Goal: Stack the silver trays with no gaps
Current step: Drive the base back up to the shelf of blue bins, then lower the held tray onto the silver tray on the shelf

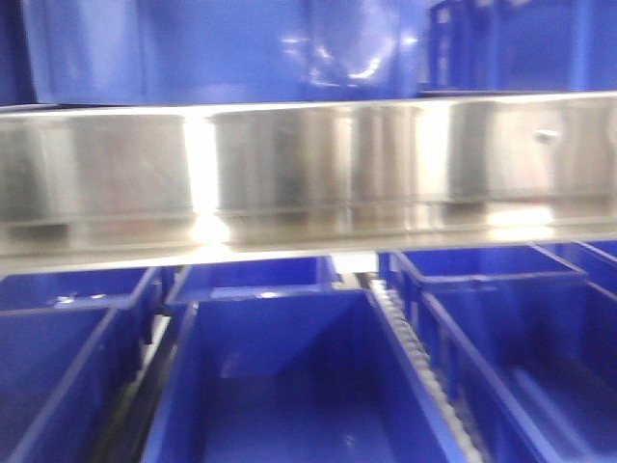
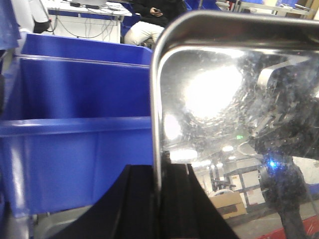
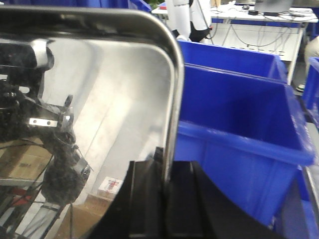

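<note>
**Front view:** The long side wall of a silver tray (image 1: 547, 135) is spanning the frame from edge to edge. Blue bins (image 1: 289, 386) are sitting open below it. Neither claw is showing here.

**Left wrist view:** The left claw (image 2: 157, 199) is clamping the thin rim of a silver tray (image 2: 209, 99). The rim is running down into the claw. The mirror base is facing the camera and the pan is extending rightward from the claw. Blue bins (image 2: 75, 114) are standing just beside it on the left.

**Right wrist view:** The right claw (image 3: 164, 199) is clamping a tray rim likewise, and the pan (image 3: 114, 99) is extending leftward. Blue bins (image 3: 234, 124) are standing to its right.

**Judgement:** Both claws are probably holding opposite ends of one tray, with its long axis running between them and neither arm nearer. The tray to nest into is not showing.
</note>
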Robot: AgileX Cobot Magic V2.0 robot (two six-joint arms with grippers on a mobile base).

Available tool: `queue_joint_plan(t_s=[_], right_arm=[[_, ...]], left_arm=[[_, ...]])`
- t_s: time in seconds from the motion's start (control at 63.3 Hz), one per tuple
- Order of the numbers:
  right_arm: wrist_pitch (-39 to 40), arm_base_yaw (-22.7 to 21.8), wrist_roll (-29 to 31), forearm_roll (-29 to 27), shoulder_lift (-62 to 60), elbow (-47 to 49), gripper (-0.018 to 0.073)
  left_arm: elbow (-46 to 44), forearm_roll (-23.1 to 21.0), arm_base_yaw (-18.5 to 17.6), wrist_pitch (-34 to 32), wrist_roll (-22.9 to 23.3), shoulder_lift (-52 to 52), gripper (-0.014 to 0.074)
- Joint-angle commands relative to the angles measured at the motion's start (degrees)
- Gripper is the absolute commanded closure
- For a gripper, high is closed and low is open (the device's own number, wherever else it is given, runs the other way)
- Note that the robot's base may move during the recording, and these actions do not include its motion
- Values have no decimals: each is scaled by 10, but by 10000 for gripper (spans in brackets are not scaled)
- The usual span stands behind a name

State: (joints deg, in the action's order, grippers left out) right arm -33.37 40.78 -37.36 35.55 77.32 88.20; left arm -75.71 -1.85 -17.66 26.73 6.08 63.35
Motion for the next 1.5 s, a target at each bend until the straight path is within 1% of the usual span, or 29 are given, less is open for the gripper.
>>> queue_joint_plan(t_s=[0.0,1.486], right_arm=[[23,-2,7,15,-7,4,640],[23,-2,7,15,-7,4,640]], left_arm=[[-5,-3,-2,-26,2,-8,613],[-5,-3,-2,-26,2,-8,613]])
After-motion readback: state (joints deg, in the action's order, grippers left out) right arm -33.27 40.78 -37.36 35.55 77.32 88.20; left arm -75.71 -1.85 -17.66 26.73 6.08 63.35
